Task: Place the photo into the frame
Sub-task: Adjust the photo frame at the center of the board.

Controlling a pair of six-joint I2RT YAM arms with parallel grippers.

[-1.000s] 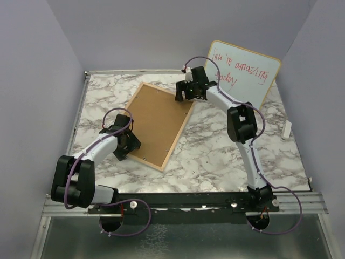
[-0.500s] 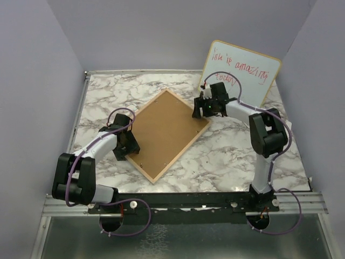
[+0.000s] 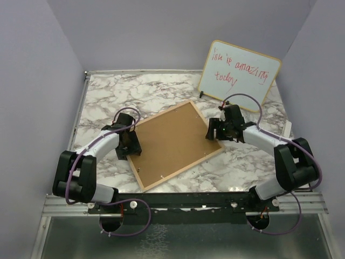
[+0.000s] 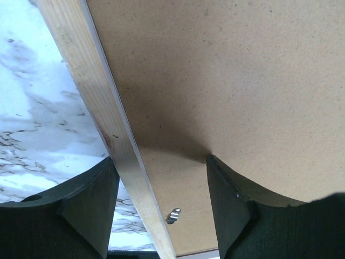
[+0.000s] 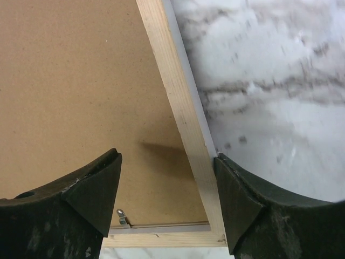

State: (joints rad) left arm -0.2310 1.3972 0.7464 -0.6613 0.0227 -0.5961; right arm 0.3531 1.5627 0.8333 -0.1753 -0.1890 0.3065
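Observation:
The frame (image 3: 183, 169) lies face down on the marble table, light wood rails up, with the plain brown backing board (image 3: 175, 141) set in it. My left gripper (image 3: 129, 144) is open and straddles the left rail (image 4: 108, 118), one finger over marble and the other on the board (image 4: 226, 81). My right gripper (image 3: 214, 131) is open too and straddles the right rail (image 5: 180, 108) near a corner, with its outer finger against the rail's edge. Small metal clips (image 4: 172, 216) (image 5: 122, 218) show on the board. The photo is not in view.
A wood-rimmed whiteboard (image 3: 240, 75) with red writing leans at the back right, close behind the right arm. A small white object (image 3: 287, 129) lies at the table's right edge. Grey walls close in the left, back and right sides.
The frame has swung clockwise on the table. My right gripper has moved right and nearer with the frame's far end, while my left gripper has stayed at the left rail. Both jaws have narrowed slightly.

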